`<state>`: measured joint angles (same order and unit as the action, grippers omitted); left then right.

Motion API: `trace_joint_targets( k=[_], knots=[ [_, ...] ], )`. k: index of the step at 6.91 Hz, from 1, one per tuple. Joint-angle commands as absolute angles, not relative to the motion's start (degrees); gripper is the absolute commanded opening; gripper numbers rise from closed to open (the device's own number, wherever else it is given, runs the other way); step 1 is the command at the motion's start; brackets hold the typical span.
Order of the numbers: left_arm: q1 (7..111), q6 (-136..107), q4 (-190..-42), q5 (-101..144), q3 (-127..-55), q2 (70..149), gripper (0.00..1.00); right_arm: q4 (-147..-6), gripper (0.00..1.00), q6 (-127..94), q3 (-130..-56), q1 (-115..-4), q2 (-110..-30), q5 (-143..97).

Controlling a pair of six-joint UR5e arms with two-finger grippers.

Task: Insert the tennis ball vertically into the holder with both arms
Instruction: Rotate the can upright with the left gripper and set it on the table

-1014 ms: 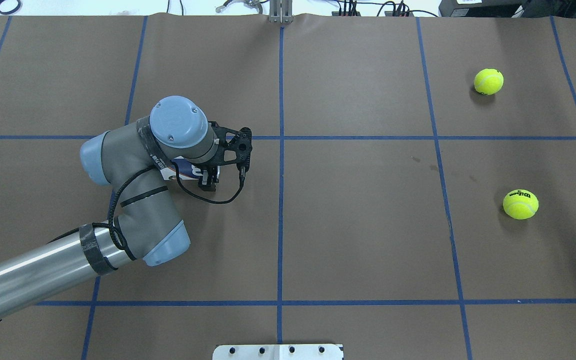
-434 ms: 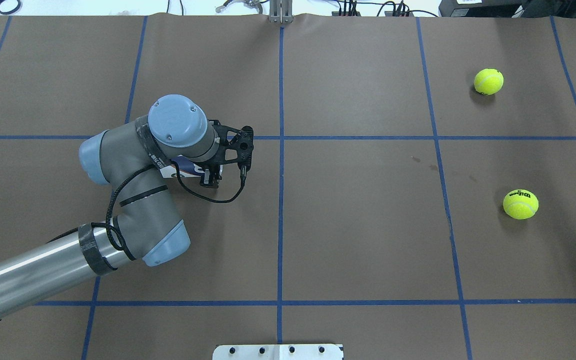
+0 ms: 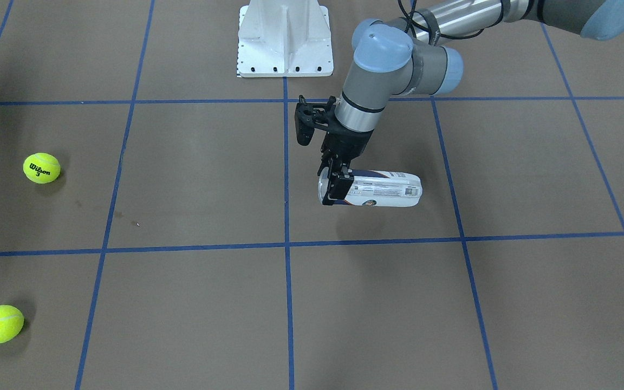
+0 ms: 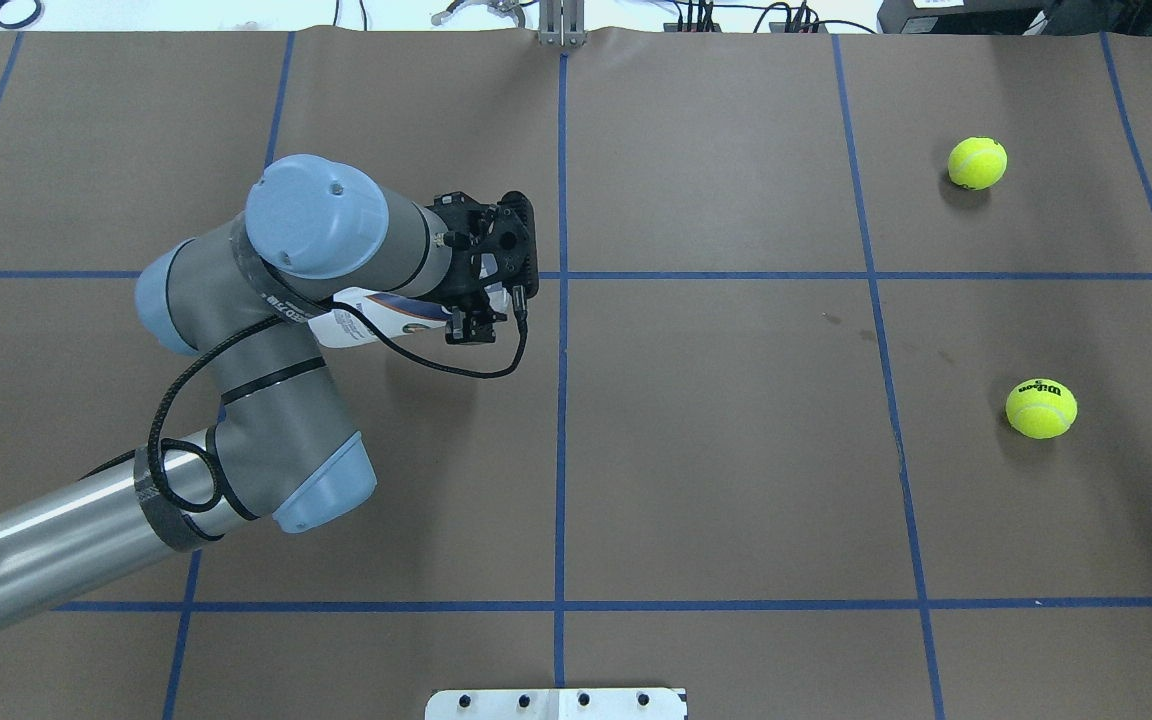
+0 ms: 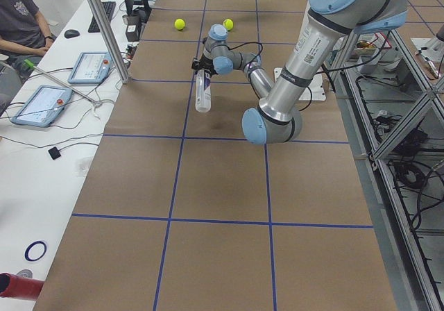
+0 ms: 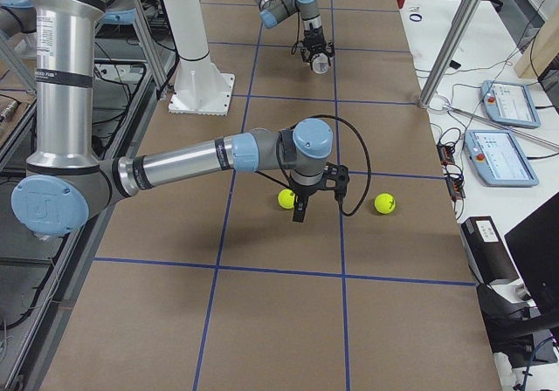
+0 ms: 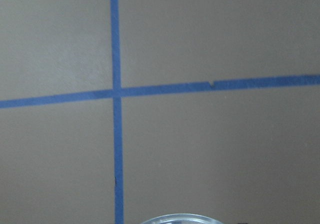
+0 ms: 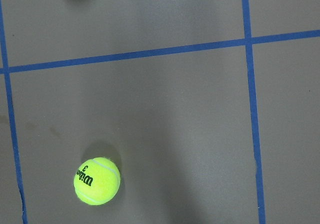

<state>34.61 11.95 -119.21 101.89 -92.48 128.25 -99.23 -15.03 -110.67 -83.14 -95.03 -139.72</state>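
Brown table point(image 4: 736, 480): 2 tennis balls point(image 4: 977, 163) point(image 4: 1041, 408); 1 holder point(image 3: 382, 189).

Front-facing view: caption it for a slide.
Left gripper grips the holder sideways at its rim, two tennis balls aside.

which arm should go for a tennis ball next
Right. The right arm hangs near a yellow tennis ball, which shows in its wrist view. The left arm's jaws are shut on the clear plastic tennis-ball can, held off the table.

A robotics lab: blue-taped grid table point(image 4: 716, 480), teach pendants point(image 5: 90, 66) on a side desk point(image 5: 41, 179), aluminium framing point(image 5: 409, 127).
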Motion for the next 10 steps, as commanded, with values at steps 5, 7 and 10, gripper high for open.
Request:
trace_joint_targets(
  k=[5, 7, 10],
  knots=[
    [33.9, -17.7, -175.0, 95.6, -80.2, 128.4, 0.54, -94.0, 1.0, -14.9, -112.3, -83.1, -94.7, -139.7],
    [30.4, -17.4, -191.1, 88.1, -73.6, 128.1, 0.54, -88.1, 1.0, -15.1, -111.5, -83.1, -96.1, -139.7],
    [26.1, -17.1, -201.3, 80.8, -70.7, 128.0, 0.54, -81.9, 1.0, -15.4, -111.1, -82.0, -96.1, -139.7]
  ],
)
